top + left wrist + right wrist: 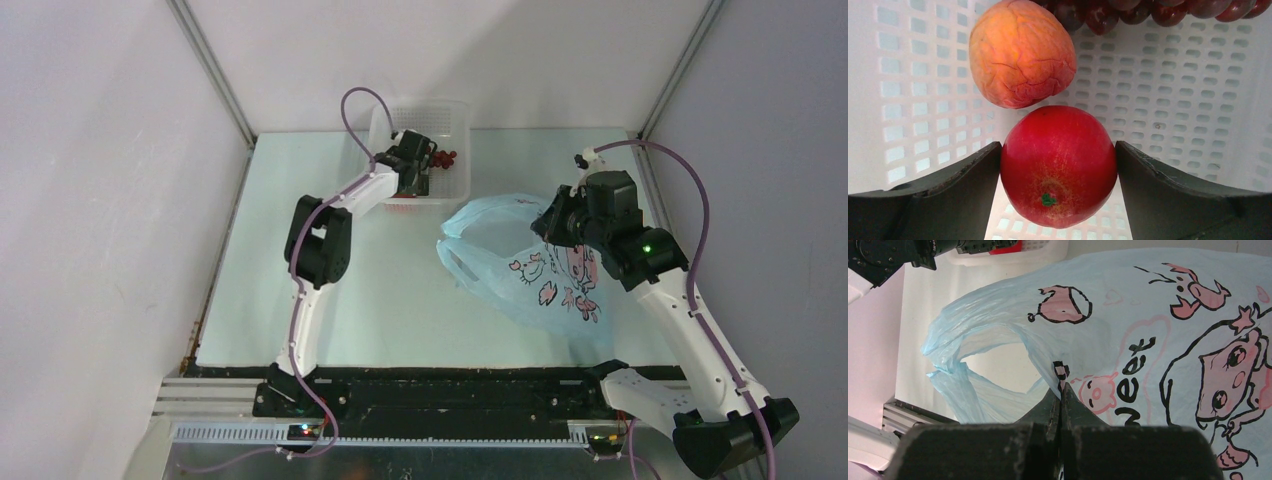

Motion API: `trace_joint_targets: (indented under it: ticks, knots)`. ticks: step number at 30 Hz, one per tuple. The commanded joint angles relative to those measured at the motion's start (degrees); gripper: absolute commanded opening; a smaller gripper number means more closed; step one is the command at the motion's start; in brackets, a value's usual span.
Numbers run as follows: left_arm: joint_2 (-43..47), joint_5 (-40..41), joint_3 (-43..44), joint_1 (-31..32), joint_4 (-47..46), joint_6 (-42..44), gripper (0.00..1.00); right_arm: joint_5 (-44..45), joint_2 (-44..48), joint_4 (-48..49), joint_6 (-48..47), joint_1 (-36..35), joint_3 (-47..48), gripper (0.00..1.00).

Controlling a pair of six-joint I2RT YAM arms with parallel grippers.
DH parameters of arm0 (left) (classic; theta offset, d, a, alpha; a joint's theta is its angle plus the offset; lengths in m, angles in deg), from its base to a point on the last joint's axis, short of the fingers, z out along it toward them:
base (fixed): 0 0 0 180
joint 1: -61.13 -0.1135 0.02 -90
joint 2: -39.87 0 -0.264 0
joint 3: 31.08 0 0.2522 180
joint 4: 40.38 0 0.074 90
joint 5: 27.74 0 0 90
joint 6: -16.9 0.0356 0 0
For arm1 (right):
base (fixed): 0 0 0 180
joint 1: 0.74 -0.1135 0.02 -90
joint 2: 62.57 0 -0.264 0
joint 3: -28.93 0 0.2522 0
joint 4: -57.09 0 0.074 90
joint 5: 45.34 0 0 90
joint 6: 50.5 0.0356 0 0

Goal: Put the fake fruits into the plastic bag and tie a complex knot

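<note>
Fruit-loading step: clasped glossy red round fruit (1058, 172) in left gripper (1058, 147), wide; pinched thin light-blue plastic bag (1128, 315) in right gripper (1061, 397), pressed shut. Probably called next for lifting.

Soft, even overhead light filled the top view: the pale desk (380, 300) was bright, with only faint shadows under the arms. In the left wrist view the white basket (1173, 100) almost washed out, a dull sheen lay on the red fruit (1058, 170), and the left claw (1058, 145) showed dark and soft-edged along the bottom. In the right wrist view the plastic bag (1128, 315) was crisp and evenly lit, while the right claw (1061, 395) blurred to black at the lower edge.
</note>
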Motion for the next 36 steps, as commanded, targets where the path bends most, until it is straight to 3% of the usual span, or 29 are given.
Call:
trace_joint_targets:
  ticks: [1, 3, 8, 19, 25, 31, 36]
  knots:
    - [-0.16, -0.22, 3.04, 0.11, 0.95, -0.33, 0.87, 0.13, 0.93, 2.03, 0.43, -0.51, 0.18, 0.0]
    - [-0.17, -0.07, 3.07, 0.13, 0.91, 0.22, 0.85, 0.17, 0.97, 2.1, 0.43, -0.58, 0.17, 0.0]
    - [0.13, 0.02, 2.73, 0.09, 0.48, 1.03, 0.66, 0.25, 1.19, 1.99, 0.37, -0.63, 0.11, 0.0]
    - [6.23, -2.82, -1.64, 0.09, -4.75, 1.93, 0.57, 0.36, 1.35, 2.1, 0.43, -0.74, 0.15, 0.0]
    - [16.15, -4.39, -4.63, 0.1, -9.47, 3.2, 0.56, 0.43, 1.27, 2.04, 0.39, -0.76, 0.13, 0.0]
    - [28.7, -11.11, -14.85, 0.62, -17.1, 1.86, 0.55, 0.11, 1.05, 2.57, 0.05, -0.83, 0.17, 0.0]
    - [38.58, -26.27, -21.55, 2.08, -22.83, 1.31, 0.52, 0.11, 0.71, 2.99, -0.3, -0.85, 0.18, 0.0]
